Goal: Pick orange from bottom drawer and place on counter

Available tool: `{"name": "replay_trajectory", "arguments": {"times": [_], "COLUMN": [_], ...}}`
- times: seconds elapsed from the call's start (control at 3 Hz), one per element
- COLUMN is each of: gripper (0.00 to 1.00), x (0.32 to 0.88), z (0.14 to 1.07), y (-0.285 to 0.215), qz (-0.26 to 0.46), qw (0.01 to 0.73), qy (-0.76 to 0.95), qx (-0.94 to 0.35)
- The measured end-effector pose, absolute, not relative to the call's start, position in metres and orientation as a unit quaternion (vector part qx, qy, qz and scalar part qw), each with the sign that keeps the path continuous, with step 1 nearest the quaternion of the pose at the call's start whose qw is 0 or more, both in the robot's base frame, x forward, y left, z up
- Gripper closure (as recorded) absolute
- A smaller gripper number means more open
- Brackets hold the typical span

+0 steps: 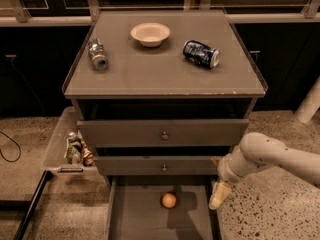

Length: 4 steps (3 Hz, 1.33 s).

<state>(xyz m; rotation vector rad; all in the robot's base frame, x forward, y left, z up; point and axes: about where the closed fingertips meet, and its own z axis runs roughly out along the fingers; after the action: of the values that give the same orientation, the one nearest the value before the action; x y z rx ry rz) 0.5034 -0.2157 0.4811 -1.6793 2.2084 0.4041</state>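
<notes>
The orange [168,200] lies in the open bottom drawer [125,219], near the middle of its flat floor. The counter [165,71] is the grey-brown top of the cabinet above. My gripper [218,196] hangs from the white arm at the right, just over the drawer's right wall and to the right of the orange, about a hand's width from it. It points down and holds nothing that I can see.
On the counter stand a cream bowl [150,34], a silver can [97,55] lying at the left and a dark blue can [201,53] lying at the right. Two upper drawers [162,133] stick out slightly. A clear bin with snack bags [75,149] hangs at the cabinet's left.
</notes>
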Motion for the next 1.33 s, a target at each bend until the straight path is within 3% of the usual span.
{"name": "replay_trajectory", "arguments": {"times": [1.0,1.33], "gripper": [0.0,0.0], "x": [0.531,0.531], "z": [0.325,0.324], "y": [-0.225,-0.225], "qz": [0.18,0.18], "qw": [0.194,0.194], "qy": [0.771,0.771], "qx": [-0.579,-0.579]}}
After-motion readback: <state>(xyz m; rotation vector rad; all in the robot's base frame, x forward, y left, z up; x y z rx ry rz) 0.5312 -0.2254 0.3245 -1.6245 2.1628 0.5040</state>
